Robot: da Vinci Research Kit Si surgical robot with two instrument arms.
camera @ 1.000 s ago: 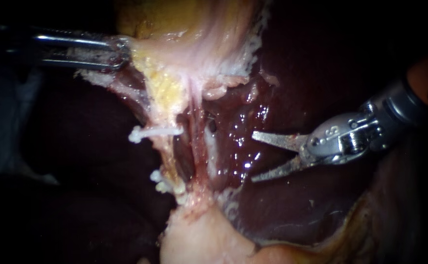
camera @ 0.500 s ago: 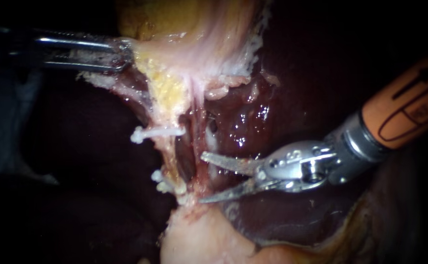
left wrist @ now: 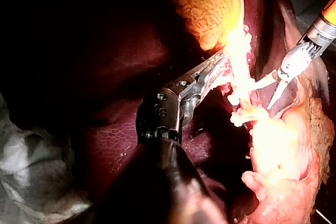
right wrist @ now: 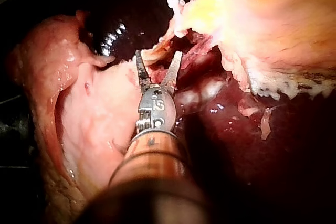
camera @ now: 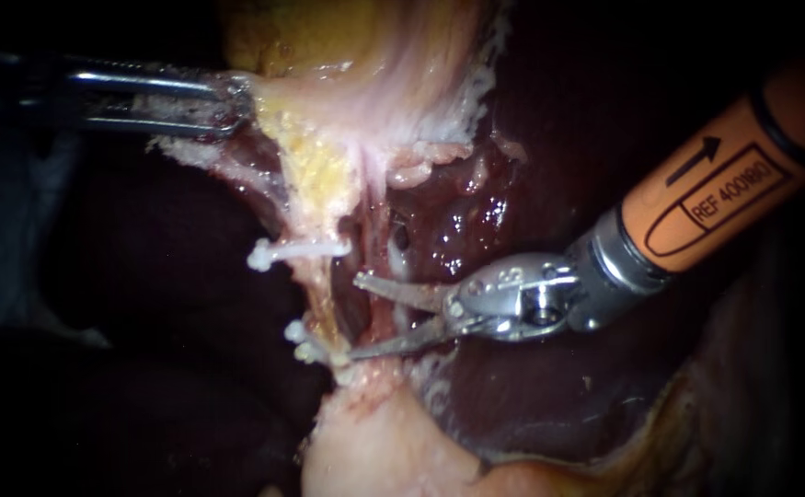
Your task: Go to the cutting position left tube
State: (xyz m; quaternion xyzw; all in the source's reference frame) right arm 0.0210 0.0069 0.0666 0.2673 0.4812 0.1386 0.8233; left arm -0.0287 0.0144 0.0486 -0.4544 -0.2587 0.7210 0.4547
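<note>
My left instrument (camera: 235, 106) comes in from the upper left, its jaws shut on the edge of the pale yellow gallbladder (camera: 365, 83) and holding it taut. Below it the left tube (camera: 317, 285) runs down, with a white clip (camera: 296, 248) across it and more clips (camera: 310, 345) lower. My right instrument (camera: 354, 315) has its two thin blades open. They straddle a reddish strand (camera: 379, 313), tips just right of the left tube, between the clips. In the right wrist view the open blades (right wrist: 158, 59) have pink tissue between them. The left wrist view shows both instruments (left wrist: 218, 64) (left wrist: 273, 87).
Dark, wet liver (camera: 531, 396) lies behind and under the right instrument. A pale pink mass of tissue (camera: 374, 451) sits just below the blades. The orange-sleeved shaft (camera: 715, 184) slants in from the upper right.
My right instrument has moved left and slightly down, from over the liver to the tubes, blades still open. The left instrument has held its grip in place.
</note>
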